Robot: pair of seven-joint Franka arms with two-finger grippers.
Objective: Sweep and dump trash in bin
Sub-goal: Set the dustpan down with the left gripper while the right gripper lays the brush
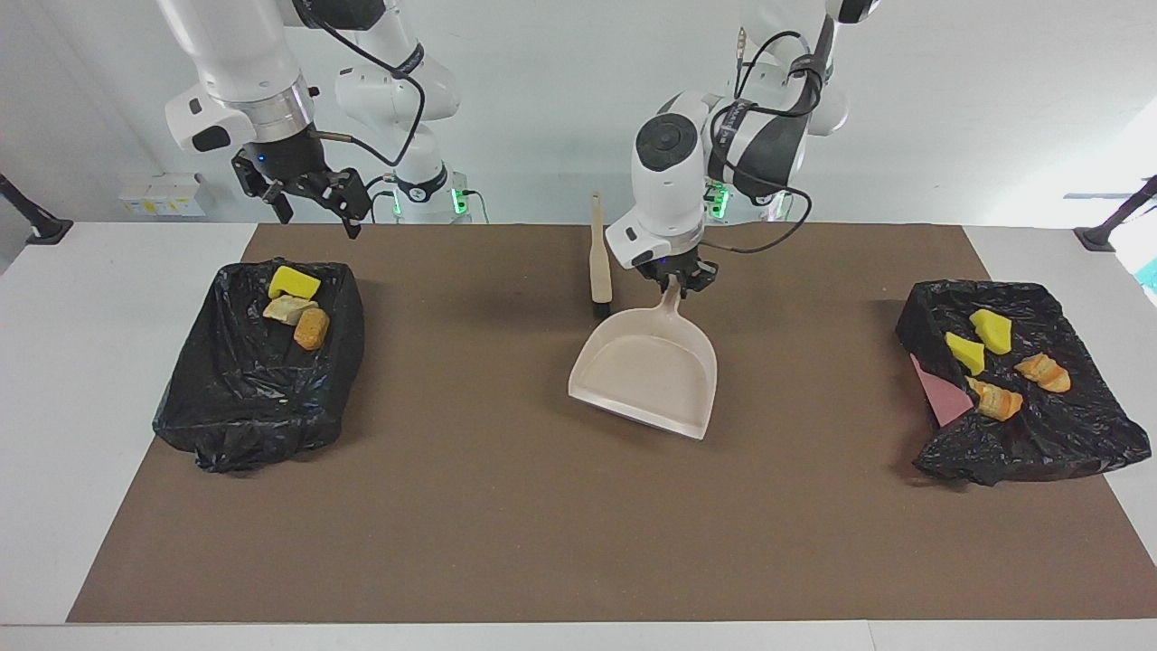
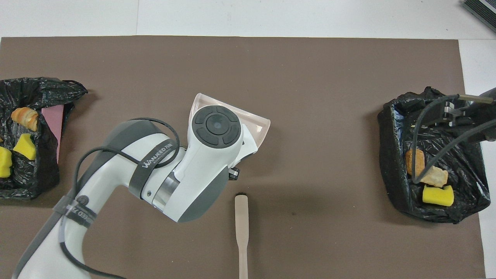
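Brown matting (image 1: 506,506) covers the table, where the left gripper (image 1: 673,277) clamps the dustpan (image 1: 646,371) handle mid-table, and the right gripper (image 1: 303,201) hangs open-fingered near a bin (image 1: 244,398).

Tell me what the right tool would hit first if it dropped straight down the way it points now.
Probably the black bin bag at the right arm's end; the open right tool hangs above it, though depth is unclear, so it might meet the brown mat.

Overhead, the left arm hides most of the dustpan (image 2: 259,124); picture edges crop both bags (image 2: 395,128)
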